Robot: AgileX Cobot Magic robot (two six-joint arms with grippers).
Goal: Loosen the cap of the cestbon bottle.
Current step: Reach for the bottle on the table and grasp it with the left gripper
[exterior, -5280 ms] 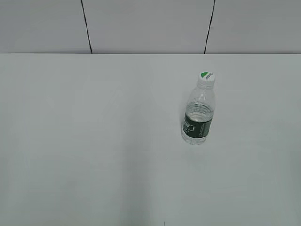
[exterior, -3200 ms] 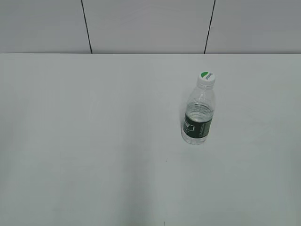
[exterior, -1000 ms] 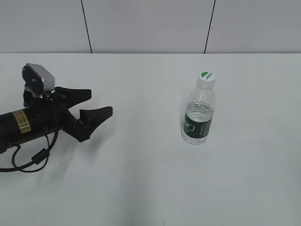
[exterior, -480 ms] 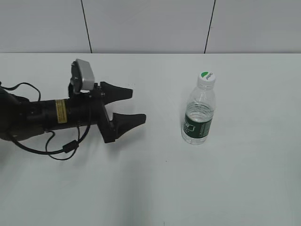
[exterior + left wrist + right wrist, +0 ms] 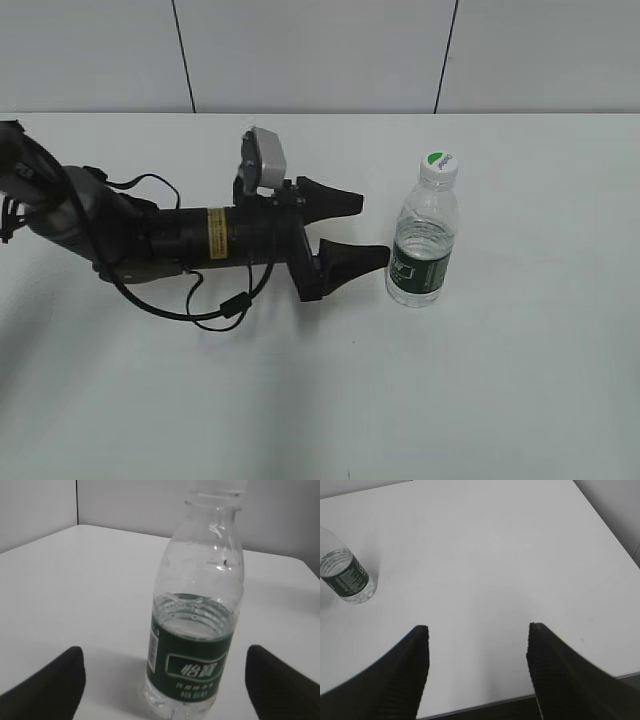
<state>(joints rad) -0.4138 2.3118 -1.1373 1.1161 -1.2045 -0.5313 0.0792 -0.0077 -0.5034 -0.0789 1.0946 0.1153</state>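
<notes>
The cestbon bottle [image 5: 423, 246] stands upright on the white table, clear with a dark green label, and its white cap [image 5: 438, 166] with a green half-circle is on top. My left gripper [image 5: 366, 230] is open, lying level just left of the bottle, fingertips almost at its label. In the left wrist view the bottle [image 5: 197, 625] fills the middle between the open fingers [image 5: 165, 672]; the cap is cut off at the top edge. My right gripper [image 5: 476, 630] is open and empty, out of the exterior view; the bottle [image 5: 345, 571] shows at its far left.
The white table [image 5: 500, 380] runs to a grey panelled wall [image 5: 320, 50] behind. The left arm and its cable [image 5: 180, 245] lie across the table's left half. The table's near edge [image 5: 485, 705] shows under the right gripper.
My left arm came into view from the left and has moved right across the table, open, up to the bottle. The bottle has not moved.
</notes>
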